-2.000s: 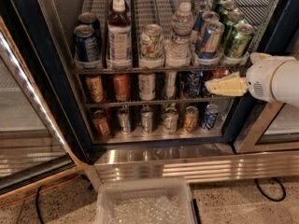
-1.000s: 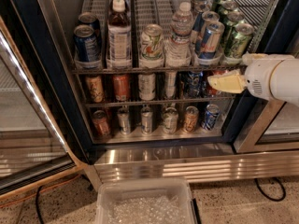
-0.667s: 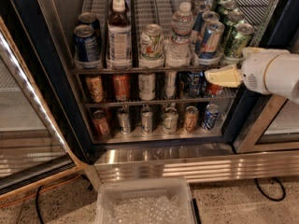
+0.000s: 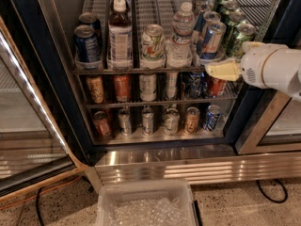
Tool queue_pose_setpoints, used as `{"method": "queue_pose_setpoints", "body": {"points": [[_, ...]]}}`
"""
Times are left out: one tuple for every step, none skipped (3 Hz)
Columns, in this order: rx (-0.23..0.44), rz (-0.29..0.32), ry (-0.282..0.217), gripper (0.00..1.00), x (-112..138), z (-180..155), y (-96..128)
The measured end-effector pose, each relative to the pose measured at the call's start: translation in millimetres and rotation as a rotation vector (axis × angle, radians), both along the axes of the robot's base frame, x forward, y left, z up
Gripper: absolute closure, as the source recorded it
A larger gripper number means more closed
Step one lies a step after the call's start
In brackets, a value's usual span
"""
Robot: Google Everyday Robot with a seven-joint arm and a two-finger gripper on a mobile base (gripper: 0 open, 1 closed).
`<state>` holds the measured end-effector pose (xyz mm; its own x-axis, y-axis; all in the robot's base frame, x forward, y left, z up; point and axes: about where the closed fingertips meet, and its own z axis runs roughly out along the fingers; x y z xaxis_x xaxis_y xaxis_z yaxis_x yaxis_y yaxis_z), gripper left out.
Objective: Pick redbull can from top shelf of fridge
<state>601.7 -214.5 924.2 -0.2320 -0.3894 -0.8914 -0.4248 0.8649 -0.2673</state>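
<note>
The fridge (image 4: 188, 166) stands with its glass door swung open. On its top shelf (image 4: 136, 70), the redbull can (image 4: 212, 39) stands at the front of a lane right of centre, tilted slightly, with another like it behind. My gripper (image 4: 218, 70), cream-tipped on a white arm (image 4: 273, 68), comes in from the right. It sits just below and slightly right of the redbull can, level with the shelf's front edge, and is not touching the can.
The top shelf also holds dark-blue cans (image 4: 87, 44), a brown bottle (image 4: 120, 34), a white-green can (image 4: 153, 42), a water bottle (image 4: 181, 34) and green cans (image 4: 240, 34). Lower racks hold small cans (image 4: 148, 86). A clear bin (image 4: 146, 206) is on the floor, and the open door (image 4: 28, 126) is at left.
My gripper has moved almost level and drifted slightly left, toward the redbull can. The cans have not moved.
</note>
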Motion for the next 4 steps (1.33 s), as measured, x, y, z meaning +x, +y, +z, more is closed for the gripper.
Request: {"method": "queue_pose_setpoints", "body": {"points": [[0.0,0.0,0.0,0.22,0.0,0.0,0.0],[0.023,-0.001,-0.01,0.32,4.8,0.2,6.3],[0.042,0.009,-0.045,0.39,18.7,3.3,17.7],[0.05,0.006,-0.084,0.41,30.8,9.0,22.6]]}}
